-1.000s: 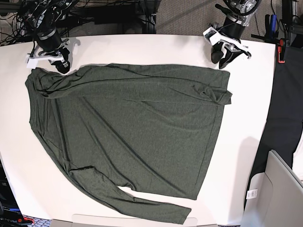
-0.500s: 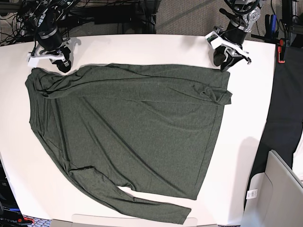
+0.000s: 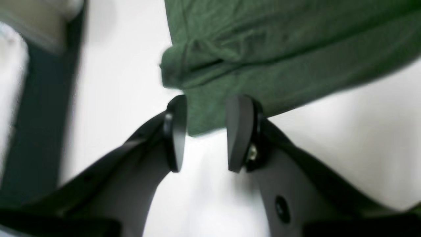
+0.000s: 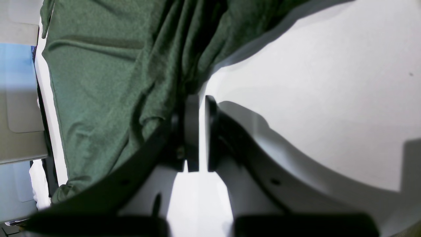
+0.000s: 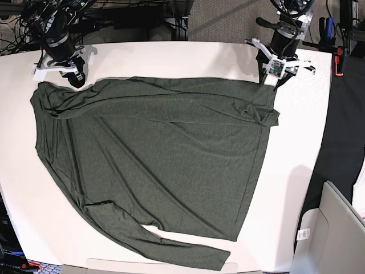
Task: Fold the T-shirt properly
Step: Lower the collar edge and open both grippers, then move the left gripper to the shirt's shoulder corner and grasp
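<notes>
Across the white tabletop (image 5: 296, 142) in the base view, the T-shirt (image 5: 159, 165) lies mostly spread, one strip folded at 12 o'clock, much folding left. Left wrist view: left gripper (image 3: 205, 131) parted above the hem corner, holding nothing. Right wrist view: right gripper (image 4: 199, 131) closed beside bunched cloth.

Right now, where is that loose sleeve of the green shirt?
In the base view the sleeve lies flat along the near edge of the white table, just below the T-shirt body's bottom corner, far from both arms.

Bare table (image 5: 171, 57) between both tools; T-shirt (image 5: 159, 160) covers the middle.
</notes>
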`<state>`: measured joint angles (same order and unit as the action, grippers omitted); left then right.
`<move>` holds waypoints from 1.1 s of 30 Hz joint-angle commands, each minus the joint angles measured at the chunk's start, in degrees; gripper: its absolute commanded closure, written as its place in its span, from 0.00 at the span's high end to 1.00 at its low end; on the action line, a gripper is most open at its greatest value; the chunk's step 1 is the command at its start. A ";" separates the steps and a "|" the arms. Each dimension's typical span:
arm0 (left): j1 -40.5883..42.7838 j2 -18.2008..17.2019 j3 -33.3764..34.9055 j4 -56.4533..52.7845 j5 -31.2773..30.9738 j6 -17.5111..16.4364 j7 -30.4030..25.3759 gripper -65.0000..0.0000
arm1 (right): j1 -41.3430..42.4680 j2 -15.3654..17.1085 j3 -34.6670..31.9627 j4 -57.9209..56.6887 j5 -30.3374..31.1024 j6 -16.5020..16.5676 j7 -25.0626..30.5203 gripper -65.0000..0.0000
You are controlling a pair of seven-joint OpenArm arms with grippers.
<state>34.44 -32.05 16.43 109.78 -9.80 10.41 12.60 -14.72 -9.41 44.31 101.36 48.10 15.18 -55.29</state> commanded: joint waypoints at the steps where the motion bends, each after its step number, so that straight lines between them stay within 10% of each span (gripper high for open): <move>1: -0.81 -0.61 -1.08 1.30 -2.46 0.35 0.01 0.31 | 0.26 0.41 -0.05 1.10 1.00 0.51 0.65 0.03; 13: -5.82 0.62 -15.68 1.30 -51.96 0.27 14.78 0.31 | 0.26 0.41 0.30 1.10 0.91 0.51 0.65 0.03; 33: -5.64 0.54 -17.00 -10.22 -72.88 0.27 16.63 0.31 | 1.05 0.41 0.30 1.10 0.83 0.51 0.65 0.03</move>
<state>28.86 -30.74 -0.36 99.02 -81.38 10.72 29.78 -13.78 -9.41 44.45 101.36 47.90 15.18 -55.27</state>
